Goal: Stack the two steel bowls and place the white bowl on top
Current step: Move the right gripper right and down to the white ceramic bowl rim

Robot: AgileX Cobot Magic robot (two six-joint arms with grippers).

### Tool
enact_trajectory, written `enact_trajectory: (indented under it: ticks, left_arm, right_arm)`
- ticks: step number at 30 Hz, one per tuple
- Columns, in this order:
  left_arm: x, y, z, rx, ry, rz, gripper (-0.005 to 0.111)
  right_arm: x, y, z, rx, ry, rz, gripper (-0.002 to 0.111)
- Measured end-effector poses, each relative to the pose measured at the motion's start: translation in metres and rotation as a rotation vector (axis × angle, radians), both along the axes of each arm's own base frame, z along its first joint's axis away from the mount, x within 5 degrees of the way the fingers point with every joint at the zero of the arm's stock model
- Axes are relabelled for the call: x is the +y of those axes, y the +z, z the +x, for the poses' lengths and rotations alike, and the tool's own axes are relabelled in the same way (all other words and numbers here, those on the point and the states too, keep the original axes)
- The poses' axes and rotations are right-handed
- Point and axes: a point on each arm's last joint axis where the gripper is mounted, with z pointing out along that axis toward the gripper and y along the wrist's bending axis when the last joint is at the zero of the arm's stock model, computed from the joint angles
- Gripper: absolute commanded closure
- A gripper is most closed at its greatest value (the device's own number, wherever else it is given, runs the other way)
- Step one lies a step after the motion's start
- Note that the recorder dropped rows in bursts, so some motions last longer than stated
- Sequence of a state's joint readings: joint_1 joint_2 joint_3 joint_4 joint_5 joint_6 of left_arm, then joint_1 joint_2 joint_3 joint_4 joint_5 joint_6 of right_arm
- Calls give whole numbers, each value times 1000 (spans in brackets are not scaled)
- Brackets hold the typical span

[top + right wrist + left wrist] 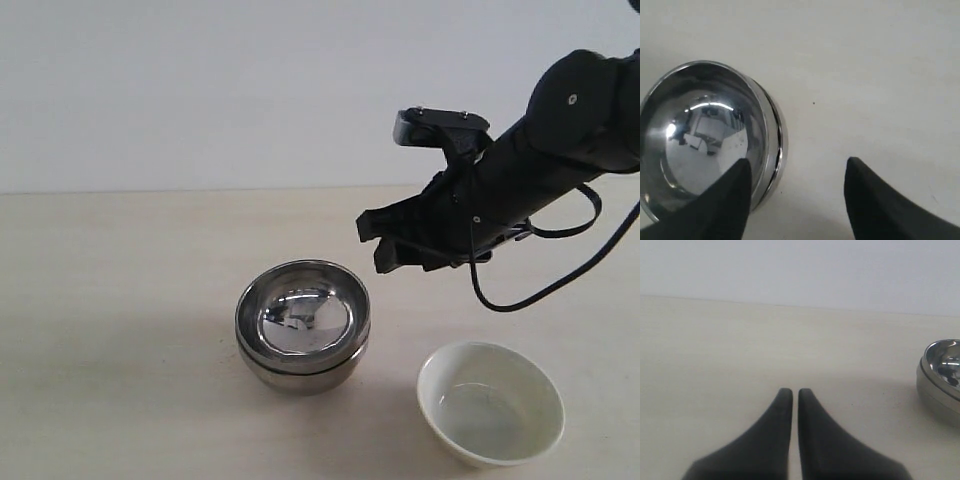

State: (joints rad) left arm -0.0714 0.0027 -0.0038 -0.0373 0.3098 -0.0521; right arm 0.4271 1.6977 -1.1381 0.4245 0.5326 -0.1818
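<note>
Checking status from my end, nearest first.

White bowl (490,402): upright on the table (120,280), looks empty. It sits in front of the steel bowls (303,325) and off to their right, near them but not touching.

Steel bowls: one nested inside the other, rims close to flush, stack upright. I read the first step as done. What's left is the white bowl going on top of that stack.

Right gripper (372,245): in the air behind and to the right of the stack, jaws partly open, nothing in them. Its wrist camera shows the stack's rim beside one finger and bare table between the two. My call is that it's free to go for the white bowl. Glossy ceramic, so a rim pinch could slip, and the stack may slide if it gets nudged.

Left gripper (791,392): raised over bare table, well off to one side of the stack, fingers pinched to a thin slit and holding nothing. It isn't in the exterior view.

Surface: pale beige, matte, plain, with a speck or two. Behind the stack the table ends at a blank white wall (200,90). Nothing more of the room shows.
</note>
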Motion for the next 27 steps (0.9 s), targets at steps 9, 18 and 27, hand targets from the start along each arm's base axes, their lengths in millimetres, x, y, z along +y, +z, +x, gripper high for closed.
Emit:
enact_trajectory:
  ticks: [9, 18, 27]
  left_arm:
    - [0, 0, 0, 0, 0, 0, 103]
    - [0, 0, 0, 0, 0, 0, 103]
    - [0, 0, 0, 0, 0, 0, 103]
  right_arm:
    - [5, -28, 8, 60, -12, -9, 58]
    - [9, -26, 8, 60, -9, 42, 58]
    - [11, -45, 13, 95, -9, 24, 58]
